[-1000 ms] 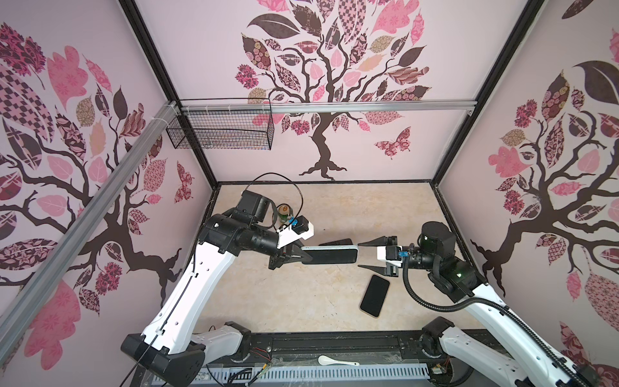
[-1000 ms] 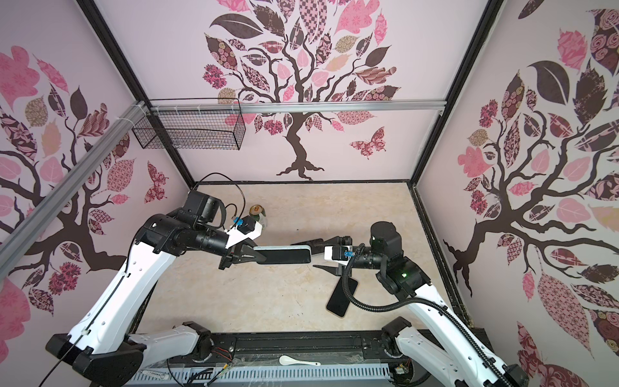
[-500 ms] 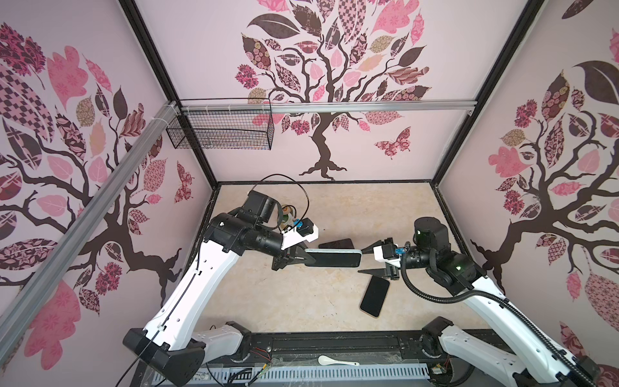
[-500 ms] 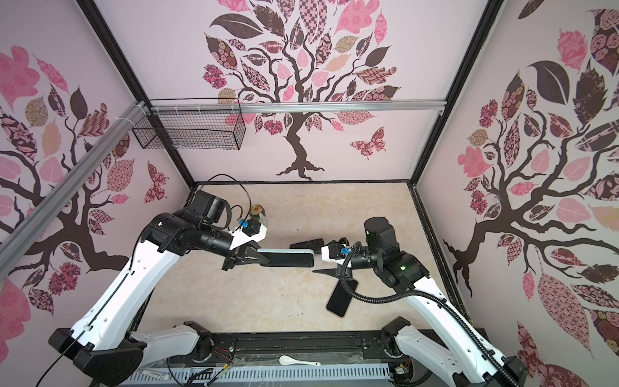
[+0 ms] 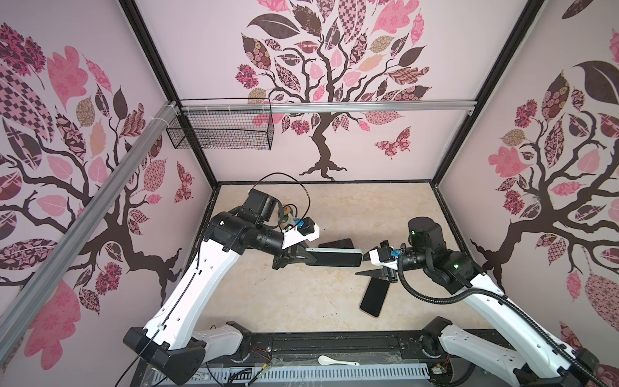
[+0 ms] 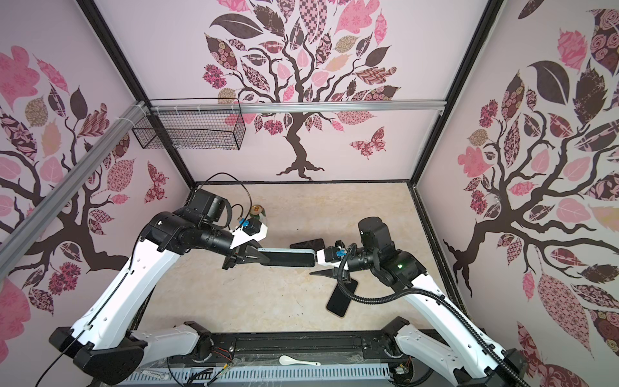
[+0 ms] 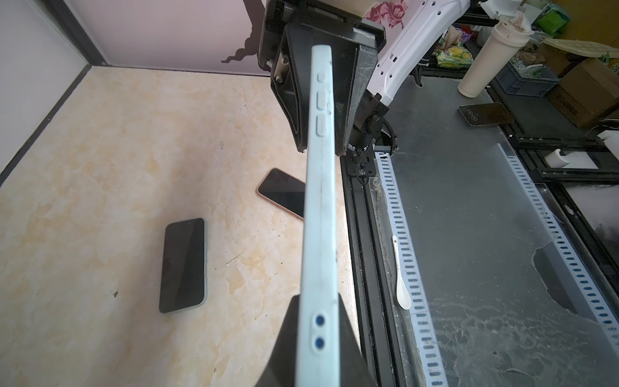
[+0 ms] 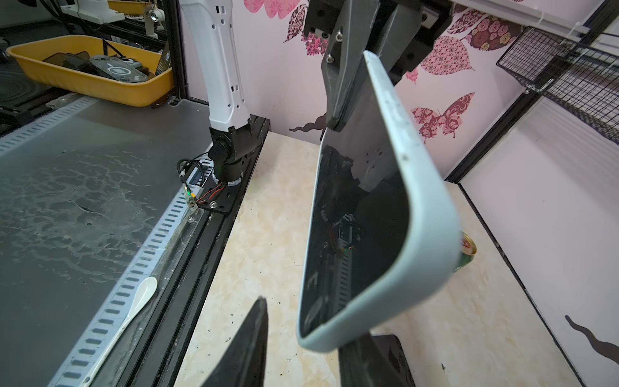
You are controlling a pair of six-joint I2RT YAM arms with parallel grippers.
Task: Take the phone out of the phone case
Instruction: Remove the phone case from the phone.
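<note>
While left fingers (image 7: 284, 348) clench the matte pale-blue phone case (image 7: 320, 217), right fingers (image 8: 246, 348) straddle its rounded end, parted

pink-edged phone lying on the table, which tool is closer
Right. The right tool hangs high over the table, nearer the pink-edged phone; the left tool is farther off, clamped on the blue-cased phone.

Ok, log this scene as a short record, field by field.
held item: phone in its light blue case, in the air
left gripper: shut on one end of the phone
right gripper: open, jaws either side of the free end, gap showing
table: two more phones lying flat, a can
front rail: white spoon
task: phone not yet out of the case
</note>
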